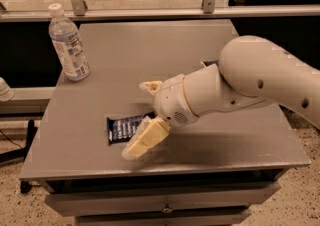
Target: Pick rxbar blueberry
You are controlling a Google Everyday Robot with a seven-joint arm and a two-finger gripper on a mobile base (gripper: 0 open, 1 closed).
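The rxbar blueberry [122, 128] is a small flat dark navy wrapper with white text, lying on the grey table [150, 60] near its front left. My gripper [142, 117] reaches in from the right and hangs over the bar's right end. Its two cream fingers are spread apart: one fingertip [149, 87] behind the bar, the other [145, 140] in front of it, low over the table. The bar's right end is hidden behind the gripper. Nothing is held between the fingers.
A clear water bottle [69, 43] stands upright at the table's back left. A dark blue packet [211, 63] shows only as a corner behind my arm [260, 80]. A railing and glass run behind the table. The table's front edge is close below the gripper.
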